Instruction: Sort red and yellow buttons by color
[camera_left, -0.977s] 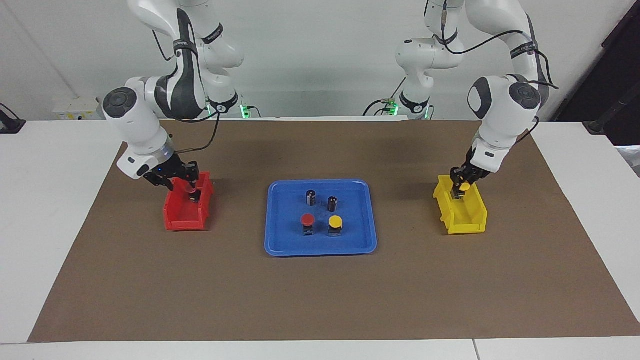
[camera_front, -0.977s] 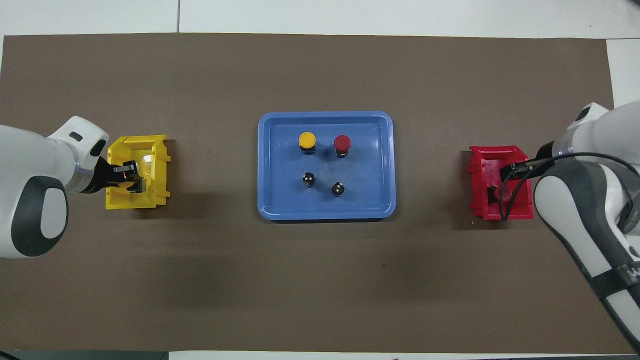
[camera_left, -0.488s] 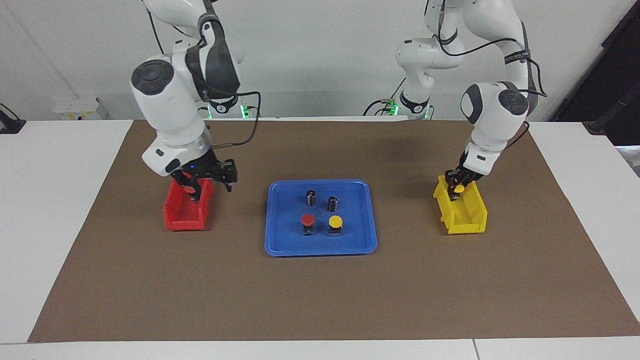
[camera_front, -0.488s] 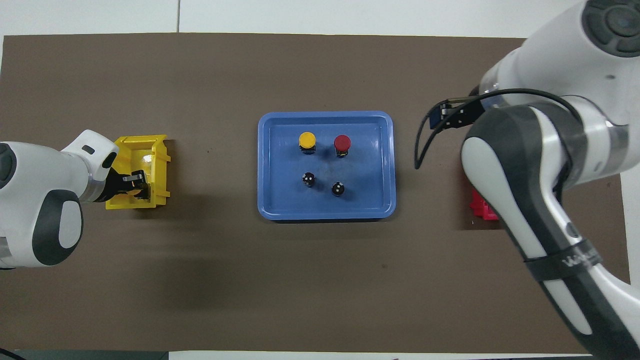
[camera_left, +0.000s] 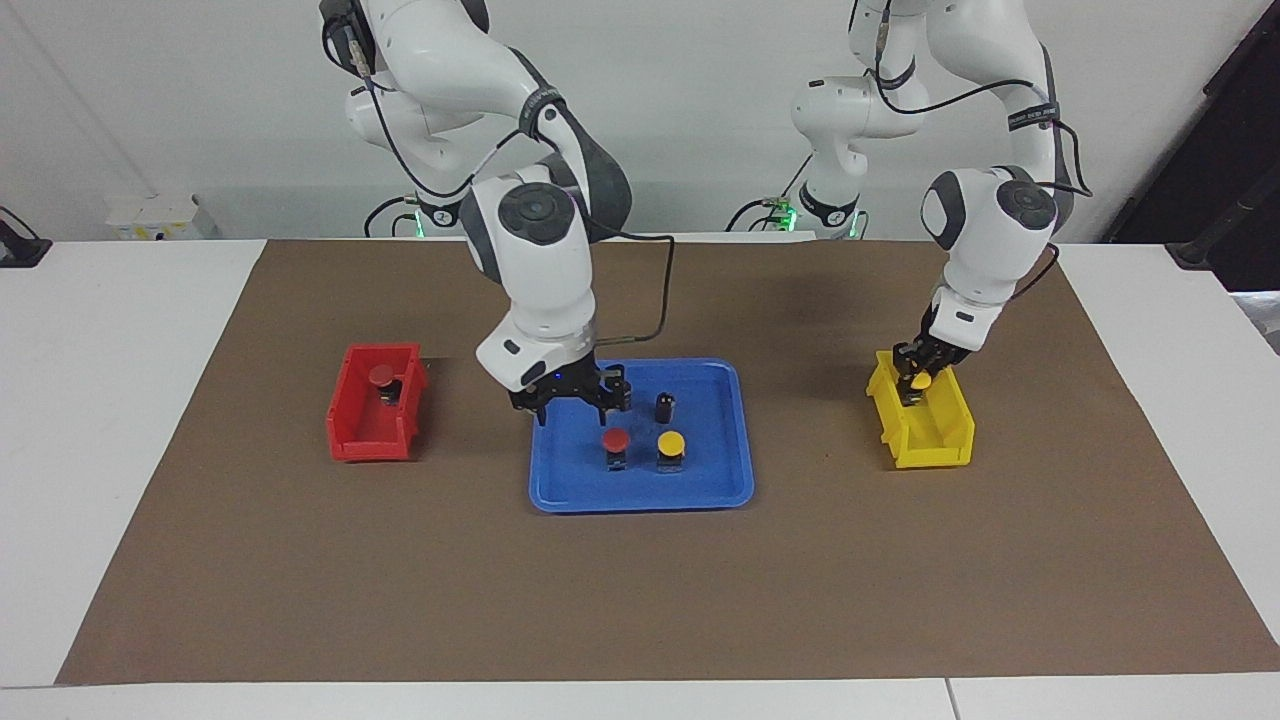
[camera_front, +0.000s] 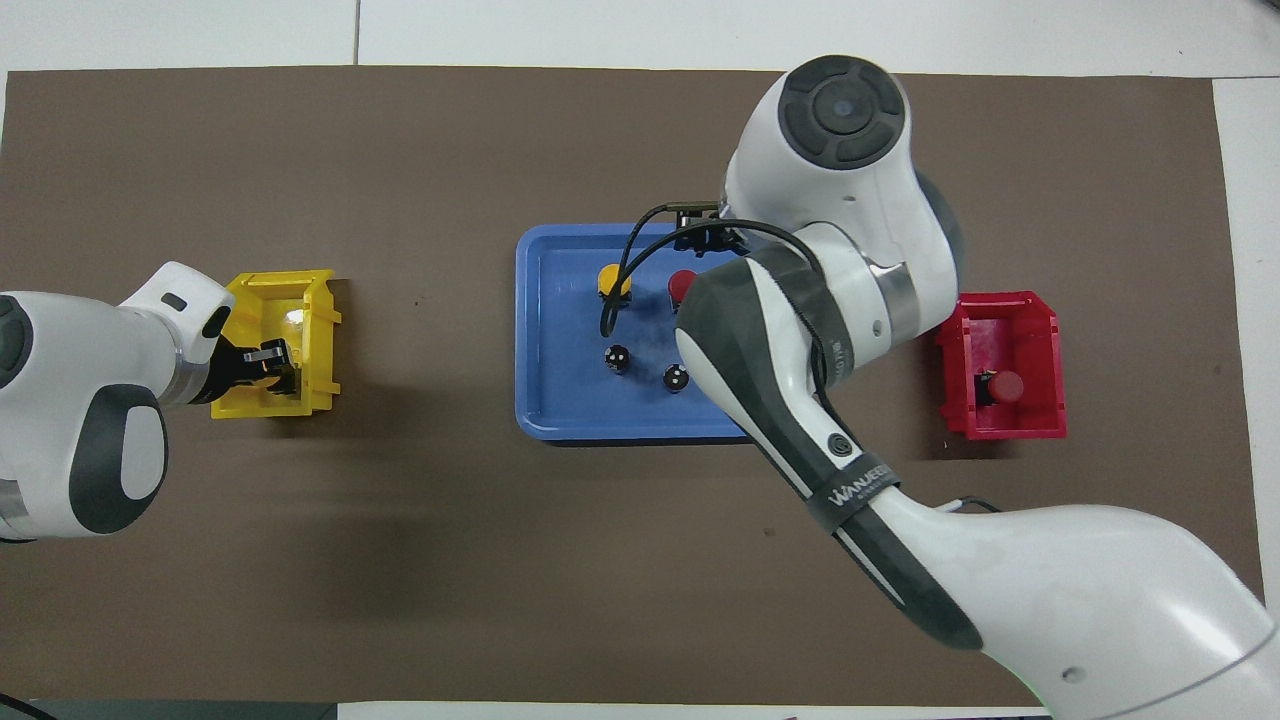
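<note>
One red button (camera_left: 382, 376) lies in the red bin (camera_left: 350, 440); it also shows in the overhead view (camera_front: 1005, 386). A second red button (camera_left: 615, 441) and a yellow button (camera_left: 671, 441) stand on the blue tray (camera_left: 640, 495). My right gripper (camera_left: 572, 398) is open and empty, well above the tray, near its red button. In the overhead view the right arm hides this gripper. My left gripper (camera_left: 915, 380) is shut on the other yellow button (camera_left: 921, 379), held over the yellow bin (camera_left: 935, 445) at its end nearer the robots.
Two dark cylinders without caps stand on the tray (camera_front: 535, 330), nearer the robots than the buttons (camera_front: 619, 358) (camera_front: 677, 377). Only one (camera_left: 665, 407) shows in the facing view. The bins stand at the two ends of a brown mat (camera_left: 640, 600).
My right gripper has let go of the red button in the red bin, risen and swung over to the blue tray. My left gripper has barely moved over the yellow bin.
</note>
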